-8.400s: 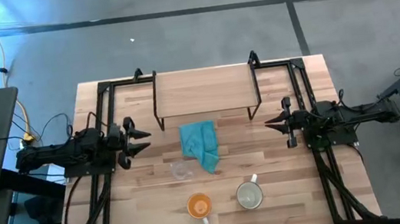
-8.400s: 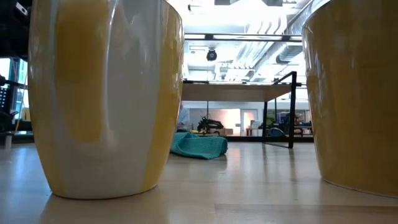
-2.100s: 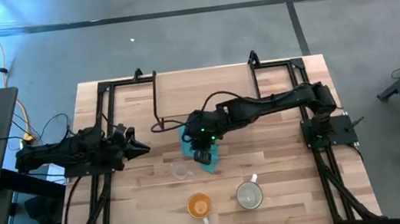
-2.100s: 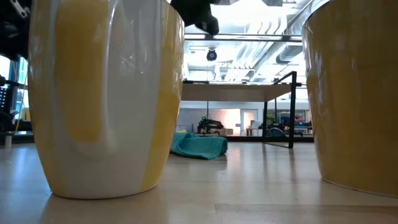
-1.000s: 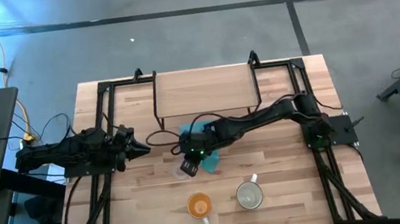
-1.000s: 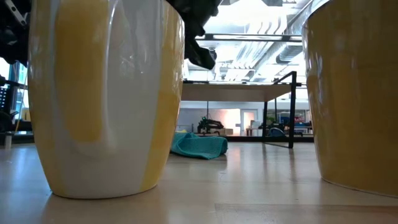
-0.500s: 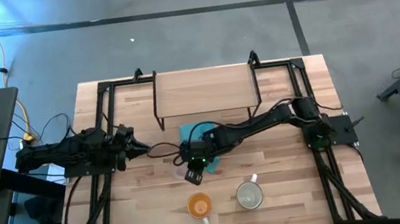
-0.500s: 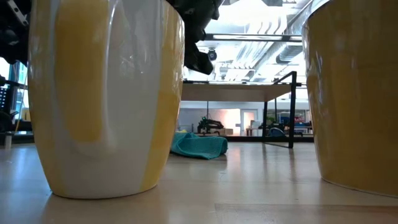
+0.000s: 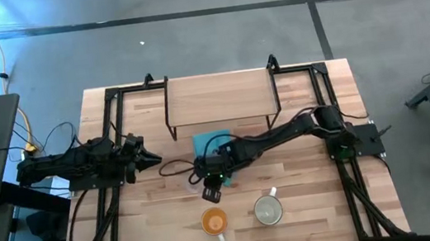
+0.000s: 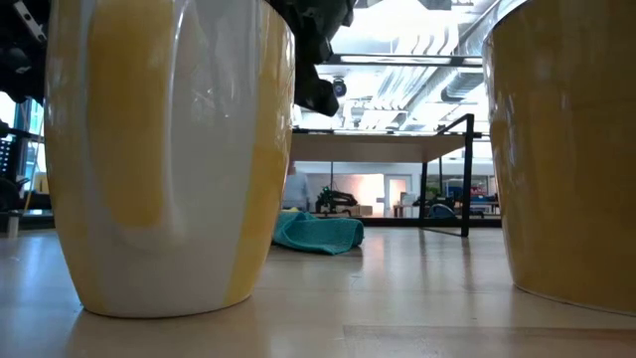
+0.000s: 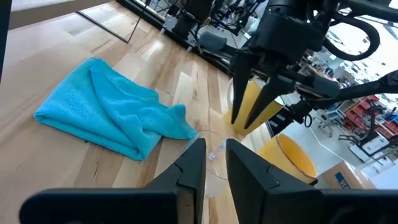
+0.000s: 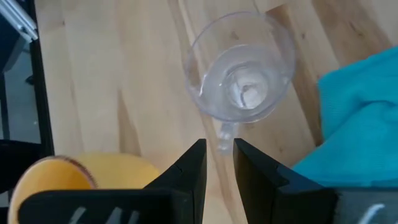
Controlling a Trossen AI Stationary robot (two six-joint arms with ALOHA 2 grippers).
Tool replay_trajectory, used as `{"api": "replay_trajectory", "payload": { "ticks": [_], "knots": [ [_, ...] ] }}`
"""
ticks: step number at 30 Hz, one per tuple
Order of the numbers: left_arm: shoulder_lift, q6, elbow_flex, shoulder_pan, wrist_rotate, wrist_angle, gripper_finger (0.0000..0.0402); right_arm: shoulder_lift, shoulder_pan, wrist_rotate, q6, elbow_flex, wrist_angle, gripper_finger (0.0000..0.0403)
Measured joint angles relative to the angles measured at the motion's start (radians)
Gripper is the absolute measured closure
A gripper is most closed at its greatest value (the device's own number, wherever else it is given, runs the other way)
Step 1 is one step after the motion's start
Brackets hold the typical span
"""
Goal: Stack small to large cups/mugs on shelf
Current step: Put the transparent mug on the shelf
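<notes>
Right gripper, jaws narrowly parted and holding nothing, hangs over the glass cup, which stands on the surface at the cloth's 7 o'clock. Left gripper waits at 9 o'clock, jaws likewise slightly apart, empty.

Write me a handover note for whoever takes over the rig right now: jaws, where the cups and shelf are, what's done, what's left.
Right gripper: jaws open, poised over the clear glass cup, aimed at its handle, holding nothing.
Left gripper: waiting at the table's left, also empty.
Glass cup stands beside the teal cloth. Orange mug and pale mug stand near the table's front edge.
Shelf at the back is bare.
Done: approach only. Left: grasp the glass cup, then stack all three on the shelf.
</notes>
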Motion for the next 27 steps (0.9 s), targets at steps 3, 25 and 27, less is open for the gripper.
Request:
{"api": "replay_trajectory", "payload": {
  "ticks": [3, 25, 27],
  "knots": [
    [0.0, -0.002, 0.0, 0.0, 0.0, 0.0, 0.0348, 0.0, 0.001, 0.0, 0.0, 0.0, 0.0, 0.0329],
    [0.0, -0.006, 0.0, 0.0, -0.008, 0.002, 0.0348, 0.031, -0.002, -0.008, 0.036, 0.0, 0.009, 0.0292],
    [0.0, -0.006, 0.0, 0.0, -0.008, 0.002, 0.0348, 0.036, -0.004, -0.004, 0.035, 0.0, 0.002, 0.0292]
  ]
}}
